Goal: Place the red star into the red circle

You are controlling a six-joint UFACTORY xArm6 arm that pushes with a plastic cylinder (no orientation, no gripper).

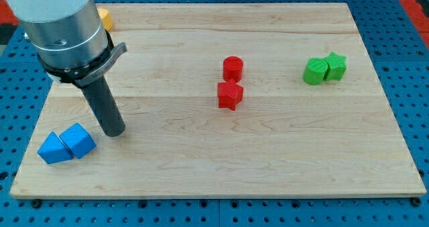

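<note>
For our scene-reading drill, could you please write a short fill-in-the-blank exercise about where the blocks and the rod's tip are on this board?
1. The red star lies just below the red ____ in the view.
2. My tip stands just right of the two ____ blocks.
3. The green star touches another ____ block.
4. A yellow block peeks out at the view's top ____.

Missing words: circle; blue; green; left

Pale wood desk (201, 160), smooth, grain showing. Matt plastic-looking red star (229, 96) and red circle (232, 68). Brushed metal collar (64, 26) above dark matt rod (104, 106).
</note>
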